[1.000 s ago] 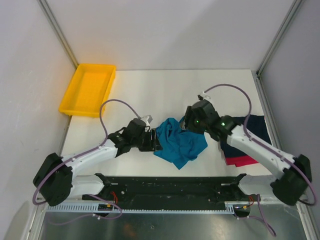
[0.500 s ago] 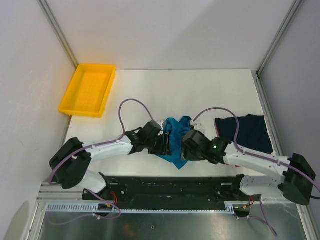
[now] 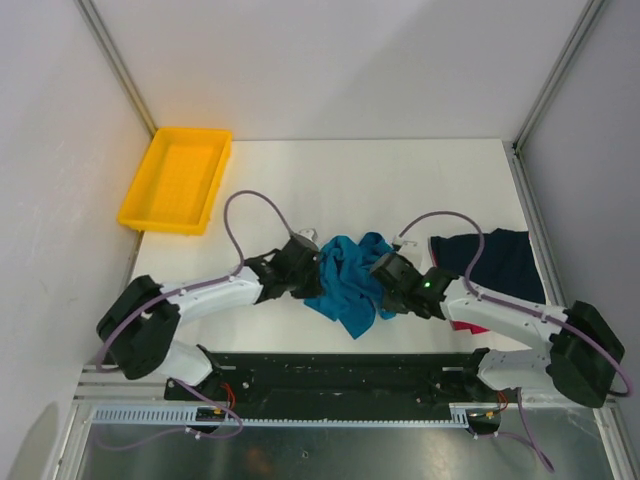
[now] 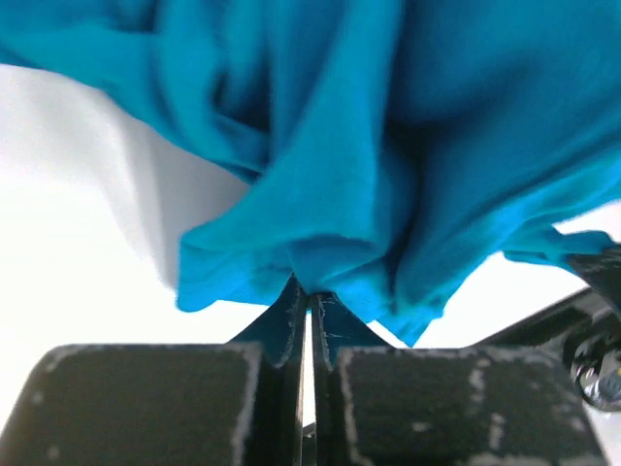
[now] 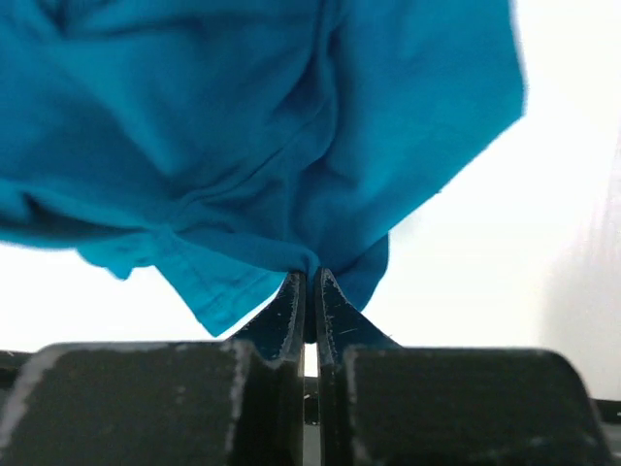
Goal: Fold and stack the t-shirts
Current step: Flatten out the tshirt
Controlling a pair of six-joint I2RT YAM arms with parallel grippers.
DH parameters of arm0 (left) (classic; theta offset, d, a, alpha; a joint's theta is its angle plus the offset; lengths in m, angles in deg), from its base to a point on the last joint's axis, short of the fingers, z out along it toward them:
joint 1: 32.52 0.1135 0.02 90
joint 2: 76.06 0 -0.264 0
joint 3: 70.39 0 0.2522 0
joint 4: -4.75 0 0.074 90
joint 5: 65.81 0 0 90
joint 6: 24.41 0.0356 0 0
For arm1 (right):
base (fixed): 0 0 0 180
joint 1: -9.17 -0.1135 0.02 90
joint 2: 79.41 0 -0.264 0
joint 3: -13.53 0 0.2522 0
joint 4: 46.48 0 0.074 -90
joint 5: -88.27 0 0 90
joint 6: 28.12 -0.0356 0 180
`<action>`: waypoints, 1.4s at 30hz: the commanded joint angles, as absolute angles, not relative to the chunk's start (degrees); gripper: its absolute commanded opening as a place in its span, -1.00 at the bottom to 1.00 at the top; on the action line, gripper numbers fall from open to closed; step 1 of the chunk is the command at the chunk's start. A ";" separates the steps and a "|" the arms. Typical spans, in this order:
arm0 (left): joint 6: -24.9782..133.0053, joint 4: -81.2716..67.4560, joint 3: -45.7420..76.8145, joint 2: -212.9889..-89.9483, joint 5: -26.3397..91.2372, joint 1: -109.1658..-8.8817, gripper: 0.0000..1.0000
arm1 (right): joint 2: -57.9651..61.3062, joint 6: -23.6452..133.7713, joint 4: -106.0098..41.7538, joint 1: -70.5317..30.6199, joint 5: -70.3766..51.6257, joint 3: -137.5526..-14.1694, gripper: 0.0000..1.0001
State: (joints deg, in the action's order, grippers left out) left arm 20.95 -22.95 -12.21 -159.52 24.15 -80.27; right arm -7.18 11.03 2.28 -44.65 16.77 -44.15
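Observation:
A crumpled teal-blue t-shirt (image 3: 348, 275) lies bunched near the table's front middle. My left gripper (image 3: 312, 276) is at its left edge, shut on a fold of the teal cloth (image 4: 310, 248). At the shirt's right edge my right gripper (image 3: 382, 283) is shut on the teal cloth (image 5: 291, 194) too. Both wrist views show the jaws pinched together with cloth bulging above the tips. A dark navy t-shirt (image 3: 500, 260) lies flat at the right, with a red-pink t-shirt (image 3: 470, 325) peeking out from under its front edge, partly hidden by my right arm.
A yellow plastic tray (image 3: 178, 178) sits at the table's far left corner. A black rail (image 3: 340, 370) runs along the near edge between the arm bases. Grey walls close in both sides. White table (image 3: 360, 185) stretches behind the shirt.
Both grippers have closed on the teal shirt's edges. The right arm swung forward from the back of the shirt to its right front side; the left moved in closer.

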 commanded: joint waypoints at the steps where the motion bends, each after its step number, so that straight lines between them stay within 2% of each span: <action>1: 21.51 -26.04 -11.62 -151.63 17.78 -73.79 -0.99 | -14.26 11.63 6.34 -38.80 21.79 -45.11 -0.99; 8: 26.70 -30.21 -6.33 -144.98 15.45 -62.56 -1.00 | -18.20 21.29 3.87 -25.04 22.58 -51.78 -1.00; 13: 30.63 -30.67 8.25 -149.63 13.76 -55.66 -1.00 | -11.21 31.09 -8.96 -14.90 21.84 -61.34 -1.00; 18: 32.88 -30.56 31.49 -159.79 13.91 -48.93 -1.00 | -0.40 36.29 -17.33 -6.17 17.71 -79.32 -1.00; 22: 32.17 -30.67 49.68 -168.69 17.12 -43.81 -1.00 | 7.38 40.32 -15.52 -3.77 17.91 -99.38 -1.00; 25: 31.61 -30.64 59.30 -171.63 19.18 -41.14 -1.00 | 9.96 42.86 -12.35 -3.60 18.07 -111.86 -1.00; 27: 31.81 -30.66 62.15 -171.72 19.97 -39.58 -1.00 | 9.31 44.14 -9.85 -4.15 18.09 -115.74 -1.00; 30: 31.49 -30.61 59.79 -169.15 20.80 -37.00 -1.00 | 4.30 45.43 -7.14 -6.18 20.00 -111.86 -1.00; 33: 30.50 -30.63 52.63 -165.20 22.35 -35.04 -1.00 | -3.86 44.49 -5.56 -7.38 21.09 -101.40 -1.00; 38: 29.35 -30.68 34.04 -156.36 22.31 -33.42 -1.00 | -14.77 37.61 0.23 -8.64 17.49 -84.60 -1.00; 42: 26.87 -31.62 19.46 -150.89 24.61 -33.17 -1.00 | -17.72 32.38 5.31 -13.82 14.79 -75.53 -1.00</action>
State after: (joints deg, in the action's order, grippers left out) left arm 29.10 -30.77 29.73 -155.81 27.72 -36.43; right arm -15.80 37.41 -1.76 -10.66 12.68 -81.87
